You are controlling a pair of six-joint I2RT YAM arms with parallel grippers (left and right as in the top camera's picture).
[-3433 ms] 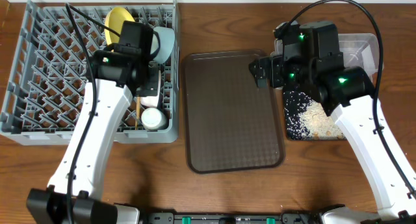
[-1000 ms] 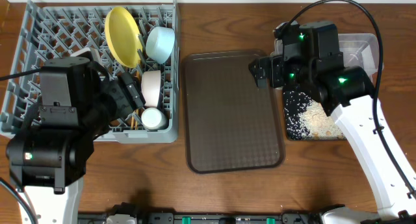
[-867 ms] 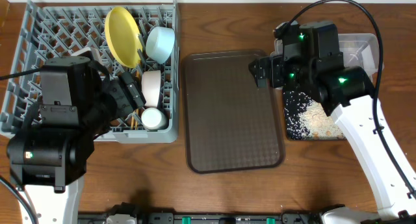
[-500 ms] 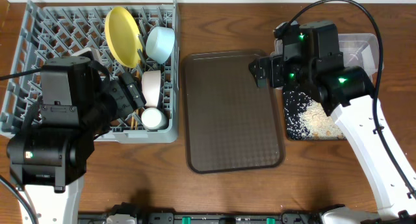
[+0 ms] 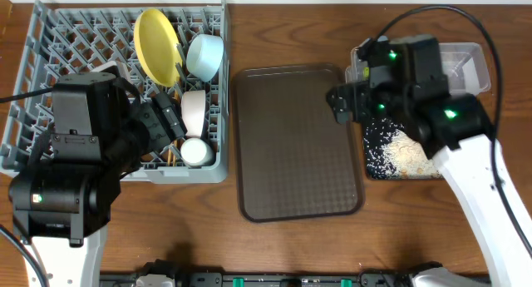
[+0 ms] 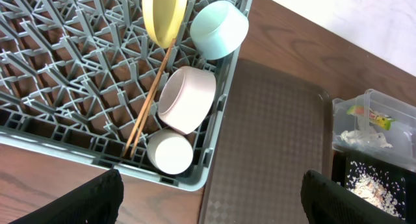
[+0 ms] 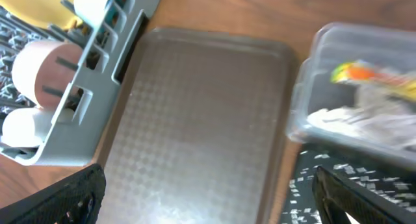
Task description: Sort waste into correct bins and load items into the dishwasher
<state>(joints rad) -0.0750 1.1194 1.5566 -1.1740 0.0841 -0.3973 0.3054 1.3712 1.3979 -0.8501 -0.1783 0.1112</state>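
Wooden surface (image 5: 332,245) is carrying everything. Your left claw (image 6: 214,201) and right claw (image 7: 211,201) are both gaping wide, empty. The left is well clear of the chopsticks (image 6: 146,104) in the rack (image 6: 65,87) below it; the right is clear of the tub (image 7: 302,117) beside it.

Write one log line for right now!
left gripper: open, empty | right gripper: open, empty | rack: yellow plate, blue bowl, white bowl, cup, chopsticks | clear tub: wrapper, tissue | black tray: rice scraps

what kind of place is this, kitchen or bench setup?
Likely a lab bench staged for dish clearing: robot arms at a wooden table, a dish rack holding dishes, a clear tub of trash.
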